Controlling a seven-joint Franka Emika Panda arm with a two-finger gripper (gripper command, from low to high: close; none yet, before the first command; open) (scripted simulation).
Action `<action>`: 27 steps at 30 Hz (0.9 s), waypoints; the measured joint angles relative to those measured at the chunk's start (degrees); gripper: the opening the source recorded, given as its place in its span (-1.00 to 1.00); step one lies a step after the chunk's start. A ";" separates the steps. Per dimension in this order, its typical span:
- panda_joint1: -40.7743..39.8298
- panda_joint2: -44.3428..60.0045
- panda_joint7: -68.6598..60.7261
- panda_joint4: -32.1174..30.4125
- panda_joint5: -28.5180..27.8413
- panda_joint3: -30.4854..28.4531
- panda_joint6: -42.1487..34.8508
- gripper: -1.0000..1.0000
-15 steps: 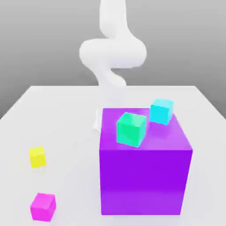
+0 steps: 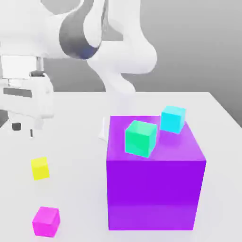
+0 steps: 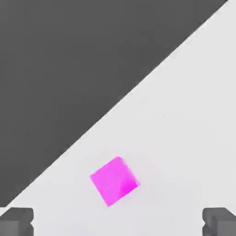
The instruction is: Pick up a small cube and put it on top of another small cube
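Our gripper hangs above the table at the exterior view's left, fingers spread wide and empty, so we judge it ready to come down over a cube. The yellow cube sits on the table below it, near the magenta cube, which lies between the fingertips in the hand view. The purple block stands well apart.

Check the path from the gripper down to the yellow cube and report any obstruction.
Nothing visible blocks it. The gripper hangs open above the table, up and slightly to the exterior view's left of the yellow cube. The magenta cube and purple block sit off that path.
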 joint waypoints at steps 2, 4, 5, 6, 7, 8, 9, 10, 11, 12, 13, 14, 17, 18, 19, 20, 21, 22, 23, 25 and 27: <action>-2.94 4.74 2.96 -3.17 -1.27 -2.24 3.44 0.00; -6.51 8.44 6.31 -5.79 -3.67 -4.14 6.36 0.00; -7.87 9.78 6.62 -6.20 -3.66 -4.39 7.42 0.00; -8.75 10.94 6.31 -6.26 -3.06 -4.02 8.34 0.00; -8.11 12.04 5.65 -6.15 -2.10 -3.41 9.19 0.00; -8.26 13.12 4.74 -5.95 -0.86 -2.73 10.02 0.00; -8.59 14.20 3.66 -5.71 0.60 -1.99 10.83 0.00; -9.17 15.29 2.49 -5.46 2.16 -1.04 11.64 0.00; -9.81 16.39 1.30 -5.20 3.77 -0.02 12.45 0.00; -10.77 17.49 0.15 -4.95 5.34 1.32 13.27 0.00; -11.68 18.60 -1.13 -4.69 7.08 2.66 14.05 0.00; -12.88 19.71 -2.34 -4.46 8.69 4.26 14.90 0.00; -17.19 23.06 -5.29 -3.84 12.71 9.59 17.49 0.00; -18.61 24.18 -6.10 -3.66 13.88 11.33 18.33 0.00; -20.22 25.28 -6.73 -3.53 14.78 13.19 19.23 -1.00; -20.22 25.28 -6.73 -3.53 14.78 13.19 19.23 -1.00; -20.22 25.28 -6.71 -3.53 14.76 13.20 19.23 -1.00; -20.23 25.28 -6.68 -3.53 14.72 13.20 19.23 -1.00; -20.24 25.28 -6.63 -3.53 14.68 13.20 19.24 -1.00; -20.99 25.83 -6.85 -3.46 15.03 14.08 19.68 -1.00; -19.83 24.82 -6.19 -3.59 14.04 12.63 18.92 -1.00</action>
